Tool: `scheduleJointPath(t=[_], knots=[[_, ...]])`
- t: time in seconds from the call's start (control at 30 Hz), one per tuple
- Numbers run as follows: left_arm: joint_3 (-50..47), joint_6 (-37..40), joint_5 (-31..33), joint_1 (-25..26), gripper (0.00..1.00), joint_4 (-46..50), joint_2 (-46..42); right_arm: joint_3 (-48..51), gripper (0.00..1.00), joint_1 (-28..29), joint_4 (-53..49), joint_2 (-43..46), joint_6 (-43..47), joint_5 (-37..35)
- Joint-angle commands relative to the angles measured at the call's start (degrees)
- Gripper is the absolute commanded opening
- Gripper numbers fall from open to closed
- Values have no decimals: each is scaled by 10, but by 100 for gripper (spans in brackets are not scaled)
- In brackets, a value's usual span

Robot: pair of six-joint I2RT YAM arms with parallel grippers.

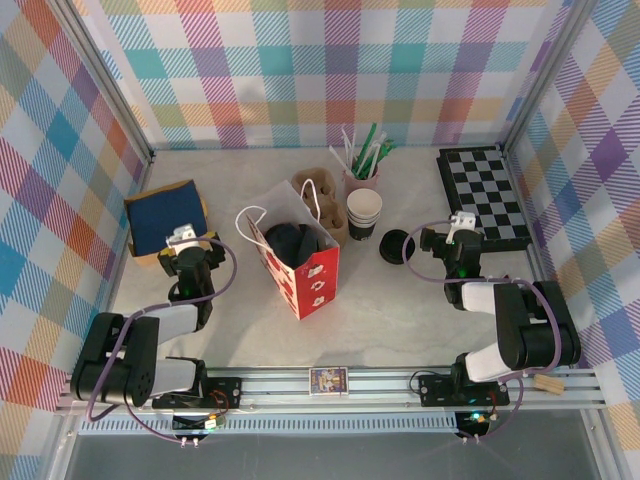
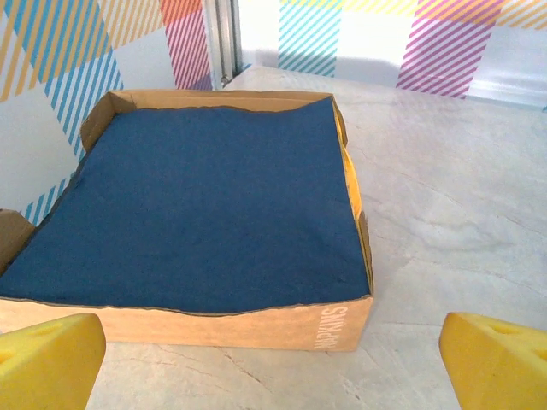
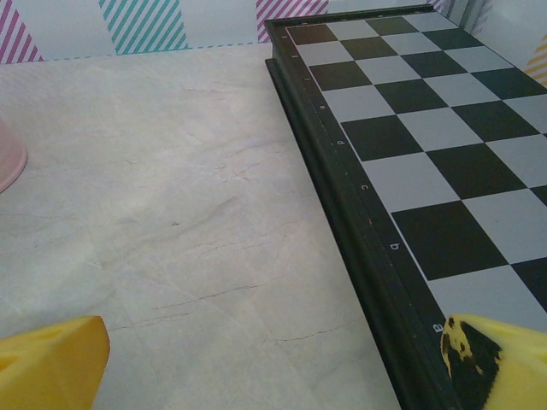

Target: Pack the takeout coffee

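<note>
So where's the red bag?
In the top view, the red bag stands in the middle of the table, with the stack of white paper cups just to its right and the blue-lined box farther to its left.

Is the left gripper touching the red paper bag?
Apart. The top external view shows bare table between the left gripper and the red paper bag; its open jaws face the cardboard tray.

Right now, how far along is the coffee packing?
Likely done: a round black lid, seemingly the takeout coffee, sits inside the red bag. In hand: nothing; left gripper and right gripper open, empty. Left: apparently nothing; cup stack and loose lid sit outside.
</note>
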State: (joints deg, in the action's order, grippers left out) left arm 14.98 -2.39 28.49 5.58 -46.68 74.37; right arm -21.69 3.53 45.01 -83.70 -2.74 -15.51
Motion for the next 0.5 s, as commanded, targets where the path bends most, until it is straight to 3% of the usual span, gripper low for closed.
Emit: scheduleJointPath(t=[0.0,0.2,0.3,0.43,0.47], knots=[[8,-19,-19,4,100,-47,24,7,99,-3,33,6,-7,7],[-3,-4,-27,10,100,-130,91,10,100,-3,37,7,-6,7],[0,18,-66,16,100,-128,98,35,100,-3,79,15,-5,6],[-12,82,-125,42,100,-240,175,69,99,-3,132,23,-8,-2],[-13,92,-112,52,100,-256,185,72,100,-2,137,23,-7,-2]])
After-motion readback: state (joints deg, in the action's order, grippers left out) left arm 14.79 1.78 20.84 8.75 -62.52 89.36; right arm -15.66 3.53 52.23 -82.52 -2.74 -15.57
